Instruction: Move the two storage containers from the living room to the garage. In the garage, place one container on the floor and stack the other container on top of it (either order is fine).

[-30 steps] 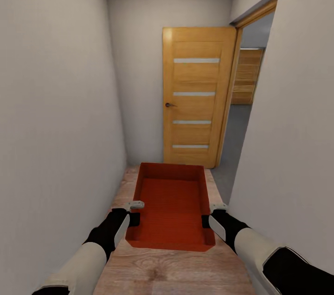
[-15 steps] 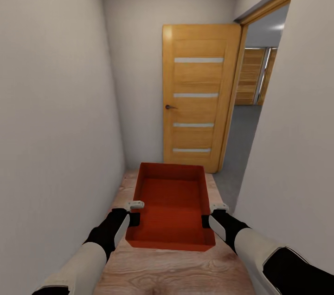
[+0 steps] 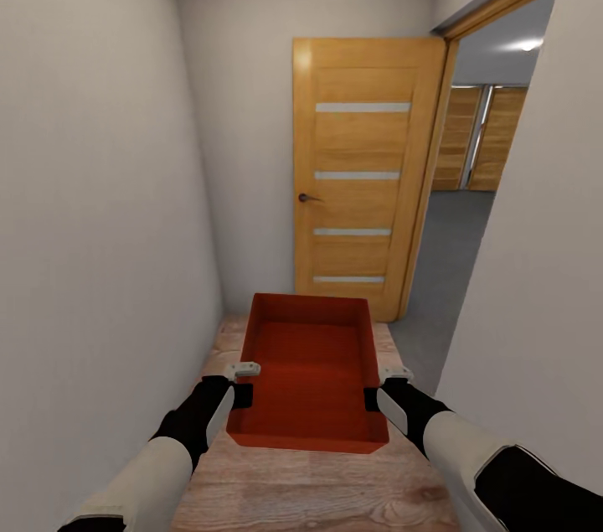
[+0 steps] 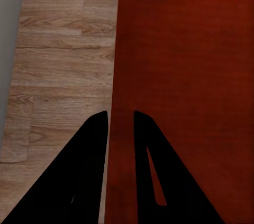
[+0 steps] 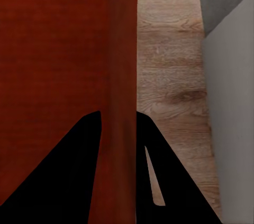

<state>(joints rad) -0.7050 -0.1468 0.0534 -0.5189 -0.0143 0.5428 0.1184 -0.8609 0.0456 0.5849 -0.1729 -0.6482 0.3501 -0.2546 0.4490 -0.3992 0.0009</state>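
Note:
One orange-red open-top storage container (image 3: 308,369) hangs in front of me over light wood plank flooring, empty inside. My left gripper (image 3: 244,384) is shut on its left wall, and my right gripper (image 3: 373,386) is shut on its right wall. In the left wrist view the two dark fingers (image 4: 95,144) straddle the container's wall (image 4: 120,75). The right wrist view shows the same pinch on the opposite wall (image 5: 123,75). Dark grey floor (image 3: 444,264) lies beyond the open doorway at the right.
I am in a narrow hallway between plain white walls (image 3: 92,222). An open wooden door (image 3: 360,172) with glass slits stands against the far wall. The doorway at the right opens onto grey flooring, with wooden panels (image 3: 481,138) at the far end. The right wall (image 3: 544,281) is close.
The whole view has advanced down the hallway, so the door looks larger and more of the room through the doorway shows. Both grippers keep their hold on the container.

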